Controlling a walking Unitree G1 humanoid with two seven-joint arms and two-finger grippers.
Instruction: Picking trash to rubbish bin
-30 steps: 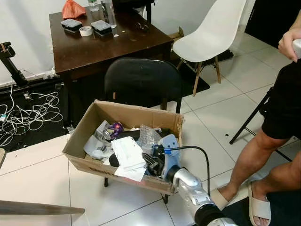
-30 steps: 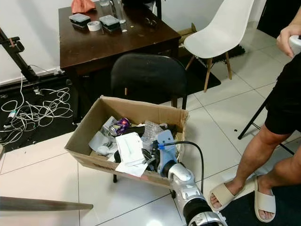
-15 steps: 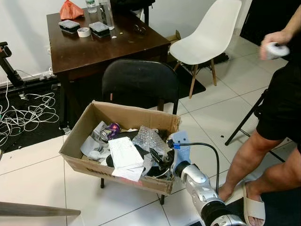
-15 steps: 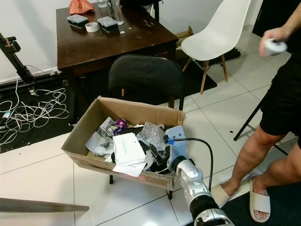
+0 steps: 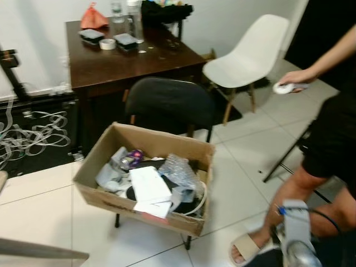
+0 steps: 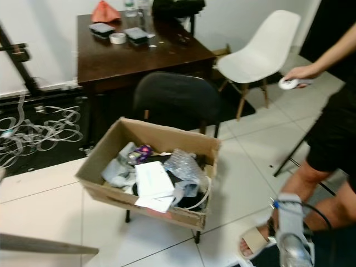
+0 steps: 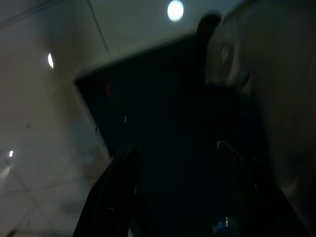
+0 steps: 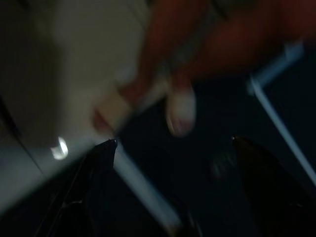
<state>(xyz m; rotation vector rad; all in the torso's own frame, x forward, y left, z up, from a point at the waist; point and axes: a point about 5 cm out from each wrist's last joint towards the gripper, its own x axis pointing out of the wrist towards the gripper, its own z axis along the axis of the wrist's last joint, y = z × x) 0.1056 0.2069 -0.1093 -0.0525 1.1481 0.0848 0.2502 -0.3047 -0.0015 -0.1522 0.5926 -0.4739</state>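
Cardboard box (image 5: 146,214) of trash at centre frame, right arm (image 6: 290,240) low at lower right.

Papers, crumpled plastic (image 5: 179,172) and a purple can (image 5: 134,158) lie inside the box, which sits on the seat of a black chair (image 5: 169,105). Behind it, upper left, stands a dark table (image 5: 125,55). A person's legs (image 5: 311,183) and sandal (image 6: 256,240) fill the right edge, touching nothing. In the right wrist view the right gripper (image 8: 173,197) has its jaws spread wide and empty above the sandal. Left jaws: cannot tell, too dark.
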